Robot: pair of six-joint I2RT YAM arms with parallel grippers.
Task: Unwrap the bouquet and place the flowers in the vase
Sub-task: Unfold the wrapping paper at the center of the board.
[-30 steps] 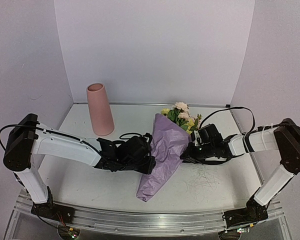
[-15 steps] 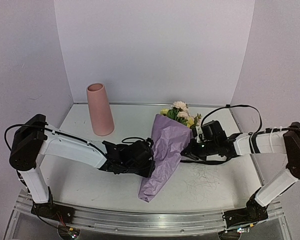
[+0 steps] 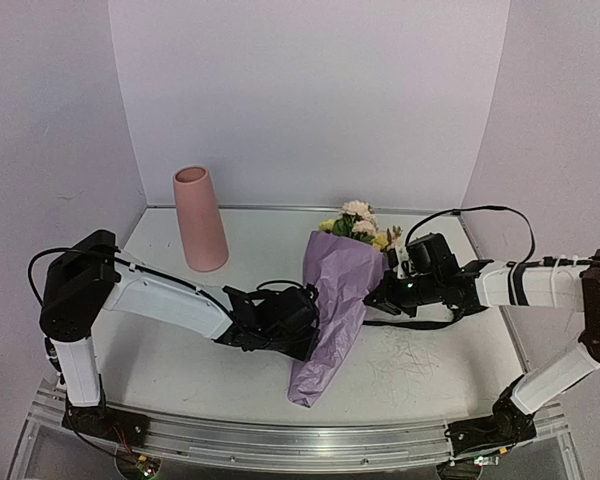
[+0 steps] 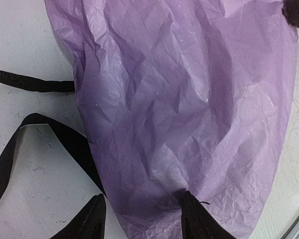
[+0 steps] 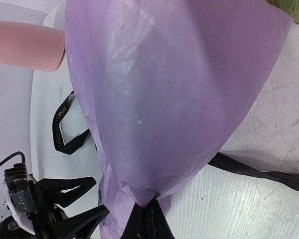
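We see bouquet (image 3: 335, 300) flat on table (image 3: 160, 370), still in paper, ribbon (image 4: 45, 144) loose. Right gripper (image 5: 148, 211) pinched shut on paper edge. Left gripper (image 4: 142, 219) half-open astride cone, grip unclear. Flowers (image 3: 362, 225) not out. Vase (image 3: 200, 232) upright back-left, no flowers in it. We judge unwrapping barely begun.

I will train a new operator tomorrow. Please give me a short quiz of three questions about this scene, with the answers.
1. True or false: the right gripper is shut on the lilac paper.
2. In the top view, the vase stands: A) left of the bouquet, B) right of it, C) on it.
3. Which end of the bouquet points to the back wall?
Key: 1 true; 2 A; 3 the flowers.
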